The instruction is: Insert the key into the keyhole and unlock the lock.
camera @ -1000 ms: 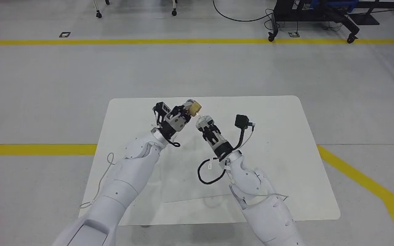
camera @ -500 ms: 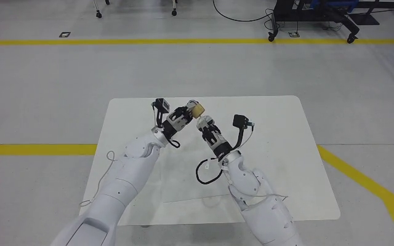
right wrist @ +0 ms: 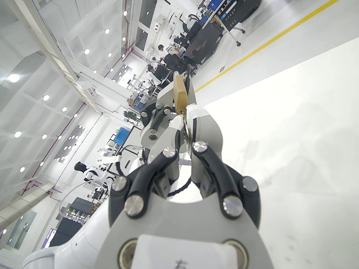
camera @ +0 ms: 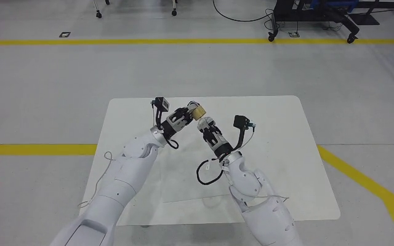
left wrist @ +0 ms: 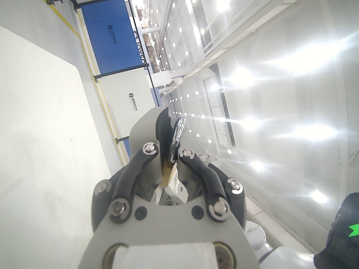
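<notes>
**Brass lock, key at the hole: what can go sideways from here**

So the lock is up in the air over the table, pinched by the left jaws. The right jaws are squeezed on the head of the key. From the right wrist view, the key's blade meets the lock's bottom end and looks at least partly in. How deep, I can't tell.

My worries:

- Both parts are held by nothing more than a pinch. If the turn comes before the blade is fully seated, I'd guess the key binds and twists inside the right jaws instead of turning the cylinder.
- Brass is slick. The turning force could spin the lock in the left jaws, so the whole thing rotates and nothing unlocks.
- Any tilt between the two wrists during the push could bend the thin key or pop it back out.
- If either grip slips, that part drops to the table, and both arms are busy, so nothing catches it.

Slow straight push first, then the twist, is what I'd want.
</notes>
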Controlling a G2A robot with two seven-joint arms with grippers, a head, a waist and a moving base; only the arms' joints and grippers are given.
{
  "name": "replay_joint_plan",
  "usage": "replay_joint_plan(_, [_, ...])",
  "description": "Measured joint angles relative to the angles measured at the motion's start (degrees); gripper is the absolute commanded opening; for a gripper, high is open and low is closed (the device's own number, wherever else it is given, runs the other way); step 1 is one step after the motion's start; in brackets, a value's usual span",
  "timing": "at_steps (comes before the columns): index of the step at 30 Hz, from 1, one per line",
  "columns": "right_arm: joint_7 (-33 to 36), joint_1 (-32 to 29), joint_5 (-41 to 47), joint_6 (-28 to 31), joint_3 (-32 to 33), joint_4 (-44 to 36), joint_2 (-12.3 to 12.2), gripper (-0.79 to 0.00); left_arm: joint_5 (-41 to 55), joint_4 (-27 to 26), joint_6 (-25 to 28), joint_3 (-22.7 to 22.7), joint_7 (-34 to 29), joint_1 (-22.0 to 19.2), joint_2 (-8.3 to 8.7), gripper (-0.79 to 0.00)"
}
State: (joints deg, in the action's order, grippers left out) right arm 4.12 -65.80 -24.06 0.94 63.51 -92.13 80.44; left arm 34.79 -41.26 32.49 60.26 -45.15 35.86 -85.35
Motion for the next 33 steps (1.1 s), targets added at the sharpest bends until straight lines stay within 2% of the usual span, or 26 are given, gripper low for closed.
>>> replay_joint_plan(10, [0.93,-0.22,0.2,0.02,0.32,-0.51,0.17,-0.785,1.63,-0.63,-2.47,0.8,-1.02,0.61,-0.21,-0.785])
replay_joint_plan(11, [0.98,-0.26,0.25,0.02,0.38,-0.59,0.19,-0.763,1.73,-0.64,-2.57,0.87,-1.07,0.65,-0.23,-0.785])
replay_joint_plan(14, [0.95,-0.42,0.75,-0.03,0.64,-0.8,0.25,-0.573,1.88,-0.65,-2.89,1.06,-1.12,0.71,-0.3,-0.785])
replay_joint_plan(16, [0.88,-0.54,0.94,-0.03,0.84,-1.02,0.28,-0.533,2.08,-0.54,-3.28,1.22,-0.98,0.72,-0.36,-0.785])
replay_joint_plan(25, [0.81,-1.59,1.84,0.22,1.95,-1.74,0.32,-0.606,2.21,0.13,-4.08,1.71,-0.06,0.64,-0.63,-0.785])
replay_joint_plan(29, [0.94,-2.05,1.85,0.2,2.41,-2.09,0.29,-0.677,2.23,0.21,-4.18,1.89,-0.23,0.62,-0.73,-0.785])
replay_joint_plan(31, [1.06,-2.31,1.94,0.29,2.61,-2.33,0.28,-0.785,2.19,0.28,-4.13,1.98,-0.24,0.59,-0.79,-0.785])
replay_joint_plan(33, [1.24,-2.51,1.97,0.42,2.74,-2.5,0.28,-0.785,2.03,0.36,-4.14,2.02,-0.27,0.53,-0.84,-0.785])
